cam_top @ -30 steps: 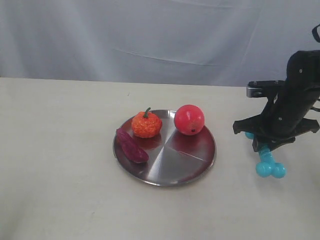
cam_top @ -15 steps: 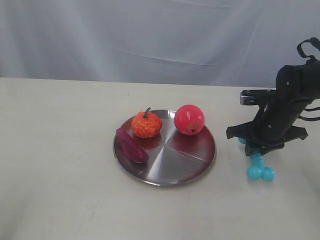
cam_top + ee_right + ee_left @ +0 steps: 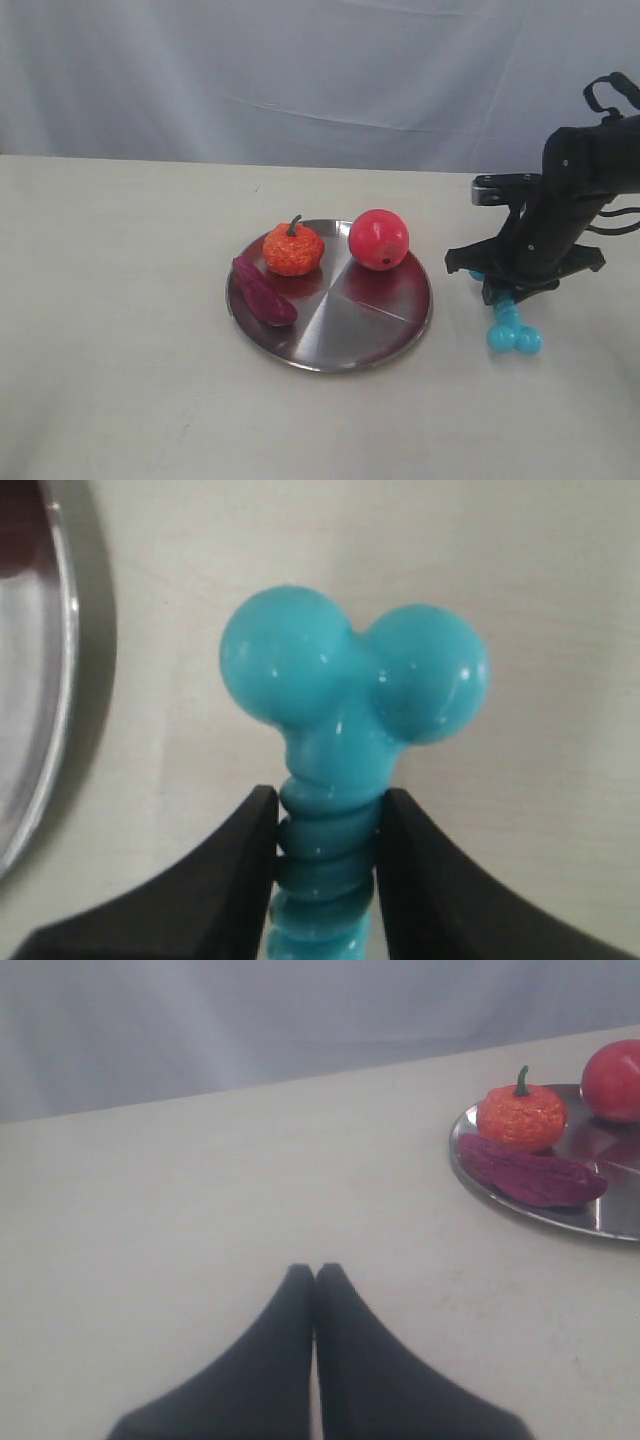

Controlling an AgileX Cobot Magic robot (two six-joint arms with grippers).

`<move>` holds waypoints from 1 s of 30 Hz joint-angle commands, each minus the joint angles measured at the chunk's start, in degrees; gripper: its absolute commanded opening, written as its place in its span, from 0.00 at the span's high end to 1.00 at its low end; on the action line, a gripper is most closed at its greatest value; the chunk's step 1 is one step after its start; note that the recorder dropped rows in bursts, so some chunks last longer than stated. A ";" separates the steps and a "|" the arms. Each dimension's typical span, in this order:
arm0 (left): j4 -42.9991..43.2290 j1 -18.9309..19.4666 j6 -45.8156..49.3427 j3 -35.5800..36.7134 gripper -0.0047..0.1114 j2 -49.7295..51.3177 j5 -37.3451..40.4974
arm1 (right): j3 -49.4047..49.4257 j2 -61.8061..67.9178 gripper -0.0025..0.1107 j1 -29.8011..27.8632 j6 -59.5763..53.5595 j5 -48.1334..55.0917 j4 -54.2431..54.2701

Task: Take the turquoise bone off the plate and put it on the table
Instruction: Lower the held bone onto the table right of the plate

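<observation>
Ribbing of the turquoise bone (image 3: 350, 690) is seen pinched between the right gripper (image 3: 325, 815) jaws only in the right wrist view. Its place over the table (image 3: 120, 350), just right of the plate (image 3: 350, 325), is given by the exterior view. The left gripper (image 3: 315, 1272), jaws pressed together, is shown only in the left wrist view.

Pale beige table (image 3: 120, 380), plain and matte, with the silver plate (image 3: 345, 325) sitting flat on it near the middle. Just right of the plate, the turquoise bone (image 3: 512, 335) has its lower knobs down at the surface; contact unclear.
</observation>
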 commanded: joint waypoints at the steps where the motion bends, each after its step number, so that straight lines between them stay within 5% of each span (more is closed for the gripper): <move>1: 0.05 -0.13 0.02 0.19 0.96 -0.07 -0.04 | -0.40 -0.16 0.98 1.69 -0.70 -1.06 -0.01; 30: 0.05 -0.13 0.02 0.19 0.96 -0.07 -0.04 | -0.40 4.53 0.98 2.17 5.32 -6.03 -6.92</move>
